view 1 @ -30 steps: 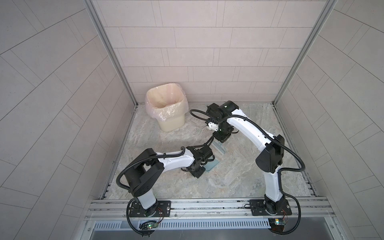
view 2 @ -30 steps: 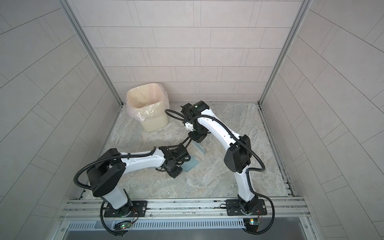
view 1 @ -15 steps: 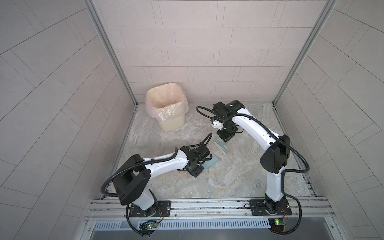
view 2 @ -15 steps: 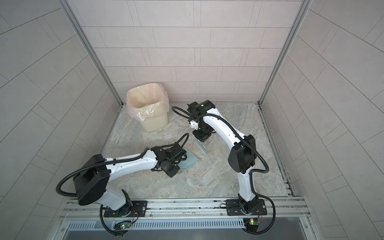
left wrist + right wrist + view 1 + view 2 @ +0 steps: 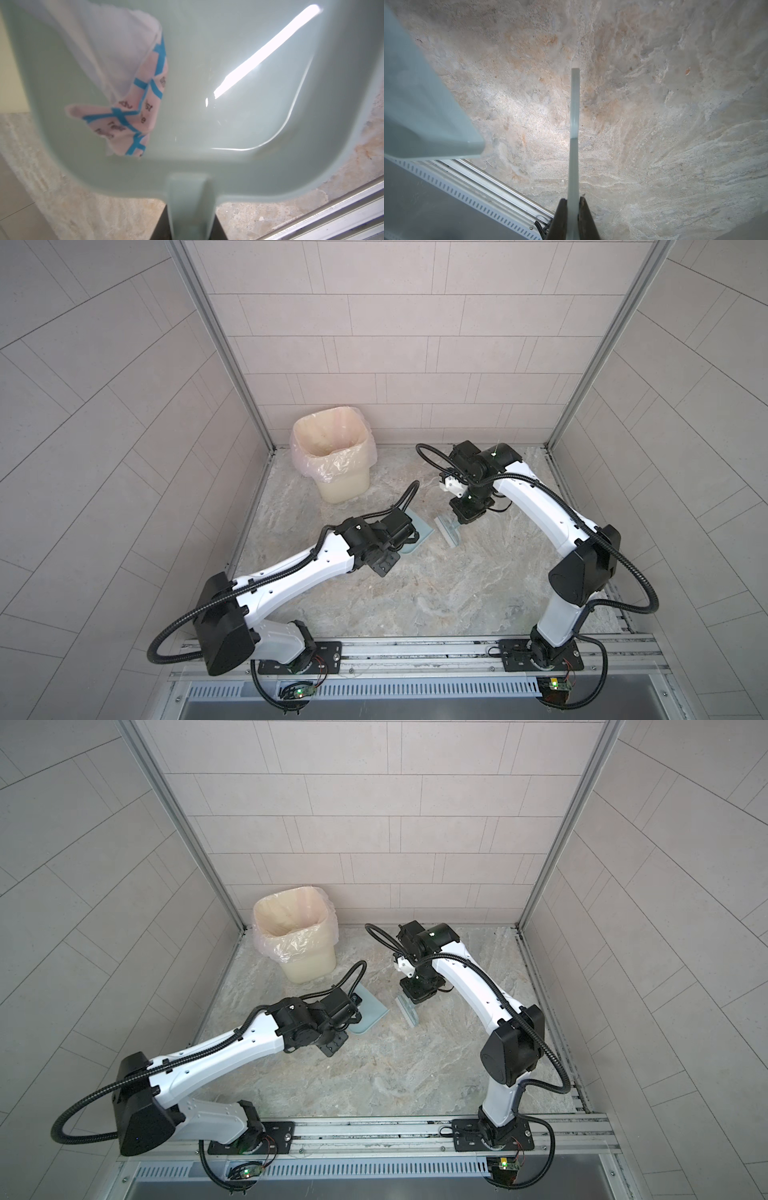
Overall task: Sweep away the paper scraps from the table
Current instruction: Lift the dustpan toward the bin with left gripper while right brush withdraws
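In the left wrist view, a white paper scrap (image 5: 116,52) and one with blue grid print (image 5: 133,116) lie inside the pale blue dustpan (image 5: 228,104). My left gripper (image 5: 191,220) is shut on the dustpan's handle. In both top views the dustpan (image 5: 419,531) (image 5: 372,1011) is over the middle of the table (image 5: 436,597), in front of the left gripper (image 5: 401,533). My right gripper (image 5: 573,205) is shut on the thin handle of the brush (image 5: 449,531), whose head hangs just right of the dustpan. No scraps show on the bare table (image 5: 654,124).
A cream bin (image 5: 332,460) lined with a clear bag stands at the back left, close behind the dustpan. Tiled walls close in three sides. A metal rail (image 5: 415,649) runs along the table's front edge. The dustpan's corner (image 5: 415,104) shows beside the brush.
My left gripper has carried the dustpan back towards the bin while its arm swung out to the left. The right gripper and brush have shifted a little to the right.
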